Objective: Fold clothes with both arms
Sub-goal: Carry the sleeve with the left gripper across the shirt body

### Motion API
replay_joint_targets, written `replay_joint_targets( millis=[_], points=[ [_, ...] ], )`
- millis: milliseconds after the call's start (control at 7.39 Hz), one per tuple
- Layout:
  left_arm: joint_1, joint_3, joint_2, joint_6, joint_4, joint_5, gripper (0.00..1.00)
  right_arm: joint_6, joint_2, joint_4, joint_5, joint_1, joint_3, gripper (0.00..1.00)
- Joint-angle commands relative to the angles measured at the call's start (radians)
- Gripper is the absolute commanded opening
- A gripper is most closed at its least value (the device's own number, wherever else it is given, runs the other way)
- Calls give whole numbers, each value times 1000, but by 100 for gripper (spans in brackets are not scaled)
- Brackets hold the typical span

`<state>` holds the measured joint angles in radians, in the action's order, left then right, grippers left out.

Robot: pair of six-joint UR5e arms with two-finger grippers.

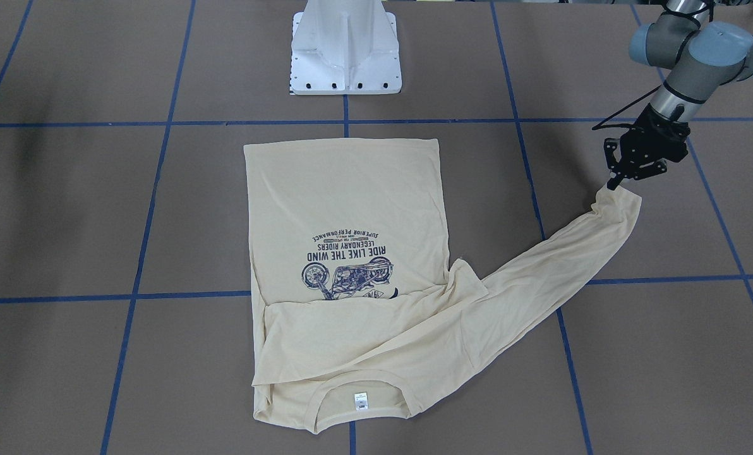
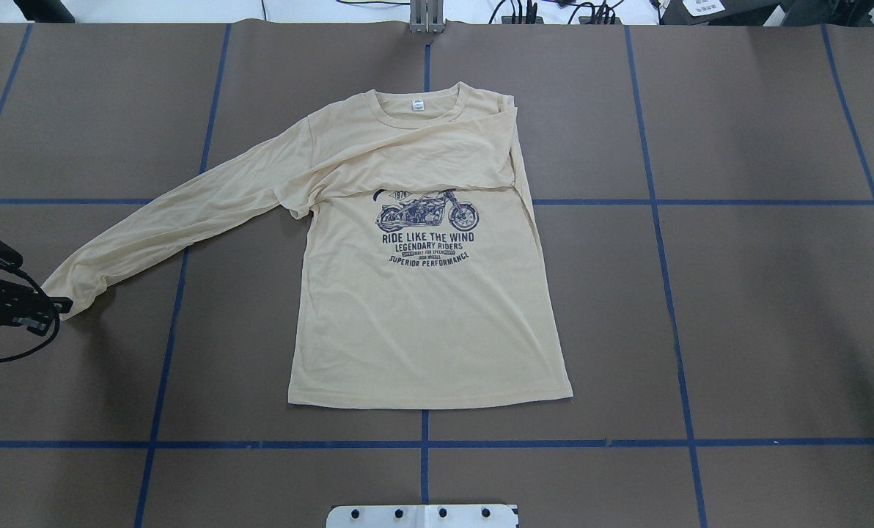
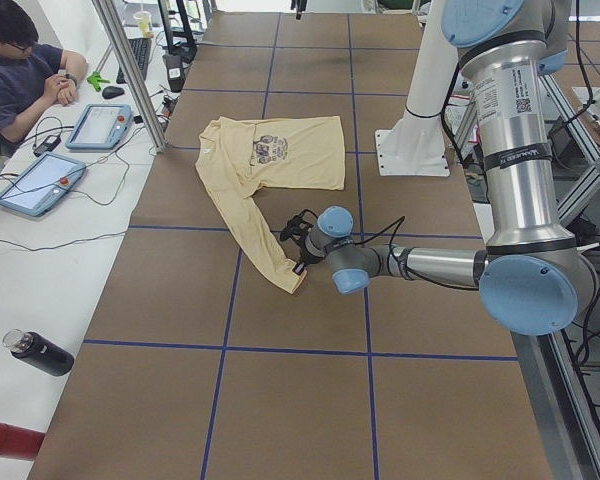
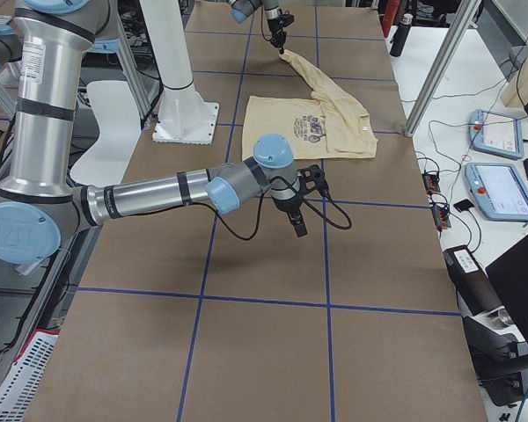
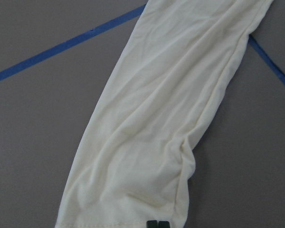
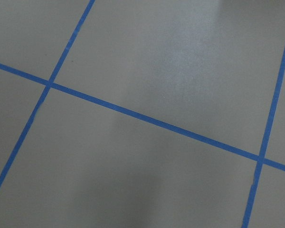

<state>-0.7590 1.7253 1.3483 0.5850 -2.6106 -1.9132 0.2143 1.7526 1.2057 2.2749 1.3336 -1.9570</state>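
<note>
Cream-yellow T-shirt (image 2: 422, 315), thin and limp I judge, trails from my left claw (image 1: 615, 183), clenched on its sleeve cuff (image 1: 623, 201); the right claw (image 4: 296, 227) is empty, whether open or closed I cannot tell

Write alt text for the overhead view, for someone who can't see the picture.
A cream long-sleeved T-shirt lies print-up on a brown table gridded with blue tape, one sleeve folded across the chest. The other sleeve stretches to the view's left edge, where the left gripper pinches its cuff.
</note>
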Motion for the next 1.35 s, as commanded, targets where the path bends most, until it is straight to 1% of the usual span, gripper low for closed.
replay_joint_targets(
  millis=[0,135,271,406,541,677,812,947,1082,1218],
  points=[
    [-36,122,114,-54,295,-35,0,0,-1,0,0,-1,1,100],
    [-36,175,255,-56,518,-35,0,-1,-1,0,0,-1,3,100],
    [-36,184,425,-54,723,-32,0,-1,-1,0,0,1,3,100],
    [-31,166,630,-45,956,-30,0,0,-1,2,0,-1,4,100],
    [-28,148,793,-37,1151,-33,0,0,1,0,0,1,4,100],
    [-25,102,919,13,1217,-36,0,0,1,0,0,-1,6,100],
    [-19,-90,1109,129,1216,-38,0,0,1,2,0,1,6,100],
    [9,-360,1328,210,1206,-55,0,-1,-1,2,0,-1,7,100],
    [44,-640,1532,320,1140,-61,0,0,-1,2,0,-1,7,100],
    [70,-847,1628,448,1009,-60,0,0,-1,2,2,-1,6,100]
  ],
)
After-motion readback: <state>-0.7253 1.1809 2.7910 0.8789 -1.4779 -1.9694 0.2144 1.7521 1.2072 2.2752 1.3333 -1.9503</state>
